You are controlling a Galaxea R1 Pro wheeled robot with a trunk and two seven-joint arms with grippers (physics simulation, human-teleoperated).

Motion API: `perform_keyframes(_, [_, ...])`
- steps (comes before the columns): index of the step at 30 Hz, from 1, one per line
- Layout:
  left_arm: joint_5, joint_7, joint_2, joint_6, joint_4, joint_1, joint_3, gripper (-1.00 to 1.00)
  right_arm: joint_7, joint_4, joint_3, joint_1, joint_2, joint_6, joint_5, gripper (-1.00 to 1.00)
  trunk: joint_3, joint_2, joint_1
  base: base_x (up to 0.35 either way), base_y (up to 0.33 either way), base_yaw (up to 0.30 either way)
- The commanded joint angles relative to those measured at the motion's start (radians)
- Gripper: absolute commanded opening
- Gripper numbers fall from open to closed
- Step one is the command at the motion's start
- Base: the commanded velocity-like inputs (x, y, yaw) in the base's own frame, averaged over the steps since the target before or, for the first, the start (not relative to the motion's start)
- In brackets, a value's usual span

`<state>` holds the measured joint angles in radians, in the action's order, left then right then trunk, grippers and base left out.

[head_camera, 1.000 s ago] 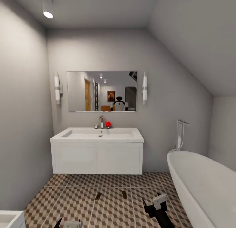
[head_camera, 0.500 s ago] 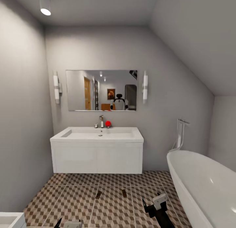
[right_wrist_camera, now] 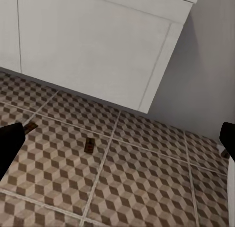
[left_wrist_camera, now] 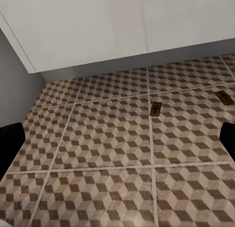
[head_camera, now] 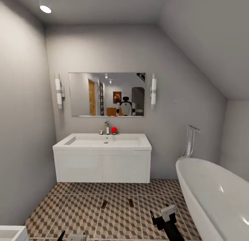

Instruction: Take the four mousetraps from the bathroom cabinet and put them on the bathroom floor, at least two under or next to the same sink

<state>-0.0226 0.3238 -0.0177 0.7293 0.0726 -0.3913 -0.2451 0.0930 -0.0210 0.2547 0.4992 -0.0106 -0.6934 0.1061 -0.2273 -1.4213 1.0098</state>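
Observation:
Two mousetraps lie flat on the cube-patterned bathroom floor, just in front of the white vanity: one left, one right. The white bathroom sink with its chrome tap sits above them. The left wrist view has both mousetraps, as does the right wrist view. My left gripper and my right gripper are open and empty, hanging above the tiles short of the traps. In the head view they sit low, left gripper and right gripper. The cabinet is out of view.
A white oval bathtub with a floor-standing tap fills the right side. Grey walls close in at the left and behind the vanity. A corner of another white fixture shows at the bottom left. A mirror hangs above the sink.
The whole picture has shifted slightly as the camera rose and tilted down. Both grippers hold the same pose, and the two mousetraps lie where they were.

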Motion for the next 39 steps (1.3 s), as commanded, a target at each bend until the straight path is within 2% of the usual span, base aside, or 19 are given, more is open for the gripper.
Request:
perform_keyframes(1, [-0.002, 0.009, -0.001, 0.004, 0.004, -0.002, -0.008, 1.00, 0.010, 0.001, 0.001, 0.001, 0.000, -0.002, 0.010, 1.00, 0.000, 0.006, -0.004, 0.000, 0.000, 0.000])
perform_keyframes(39, [-0.002, 0.009, -0.002, 0.004, 0.004, -0.002, -0.008, 1.00, 0.010, 0.001, 0.001, 0.001, 0.000, -0.002, 0.010, 1.00, 0.059, 0.272, -0.150, 0.000, 0.000, 0.000])
